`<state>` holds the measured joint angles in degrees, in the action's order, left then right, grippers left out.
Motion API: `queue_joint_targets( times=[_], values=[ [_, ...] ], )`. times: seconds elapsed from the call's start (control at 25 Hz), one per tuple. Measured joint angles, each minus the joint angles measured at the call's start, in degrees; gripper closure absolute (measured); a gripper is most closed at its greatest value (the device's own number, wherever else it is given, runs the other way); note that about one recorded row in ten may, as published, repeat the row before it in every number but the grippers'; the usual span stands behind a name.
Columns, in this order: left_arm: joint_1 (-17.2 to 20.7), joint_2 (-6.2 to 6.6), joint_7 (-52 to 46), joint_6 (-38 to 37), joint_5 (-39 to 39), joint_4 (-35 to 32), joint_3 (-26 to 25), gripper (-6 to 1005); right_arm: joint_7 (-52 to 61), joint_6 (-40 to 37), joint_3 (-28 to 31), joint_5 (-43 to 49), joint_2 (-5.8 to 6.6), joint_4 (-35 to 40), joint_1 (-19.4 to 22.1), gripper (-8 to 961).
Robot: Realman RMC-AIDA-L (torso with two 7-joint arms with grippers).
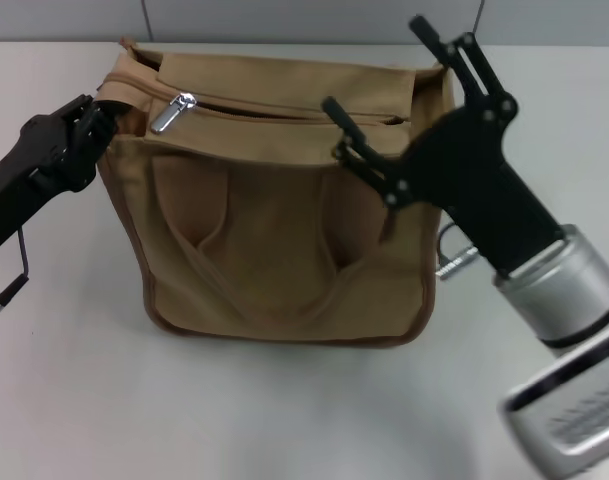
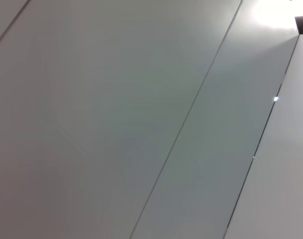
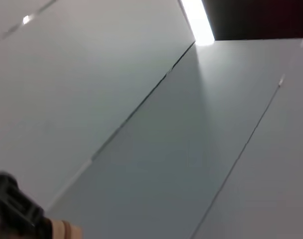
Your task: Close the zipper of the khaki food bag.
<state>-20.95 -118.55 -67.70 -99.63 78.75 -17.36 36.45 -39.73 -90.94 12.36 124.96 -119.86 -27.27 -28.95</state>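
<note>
The khaki food bag (image 1: 284,230) stands in the middle of the table in the head view, its looped handle hanging down the front. The zipper (image 1: 304,112) runs along the top panel as a dark open slit. Its silver pull tab (image 1: 172,113) lies at the bag's left end. My left gripper (image 1: 102,112) is at the bag's upper left corner, closed on the fabric edge just left of the pull tab. My right gripper (image 1: 376,65) is open and hovers over the right end of the bag's top, holding nothing. The wrist views show mostly grey panels.
The bag sits on a white table (image 1: 74,400) with a grey wall behind it. A silver cable plug (image 1: 454,250) shows by the bag's right side, under my right arm. A black part (image 3: 14,209) and a tan sliver (image 3: 64,230) show in a corner of the right wrist view.
</note>
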Motion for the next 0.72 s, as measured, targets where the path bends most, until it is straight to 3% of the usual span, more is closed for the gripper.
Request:
queue_joint_targets(
  times=[0.2, 0.72],
  values=[
    [-0.2, -0.05, -2.5, -0.7, 0.0, -0.2, 0.2, 977, -9.4, 1.0, 0.5, 0.3, -0.02, -2.2, -0.2, 144],
    [-2.4, -0.25, -7.4, -3.2, -0.3, -0.6, 0.2, 977, -12.5, 5.6, 0.5, 3.9, 0.02, -1.2, -1.9, 143]
  ],
)
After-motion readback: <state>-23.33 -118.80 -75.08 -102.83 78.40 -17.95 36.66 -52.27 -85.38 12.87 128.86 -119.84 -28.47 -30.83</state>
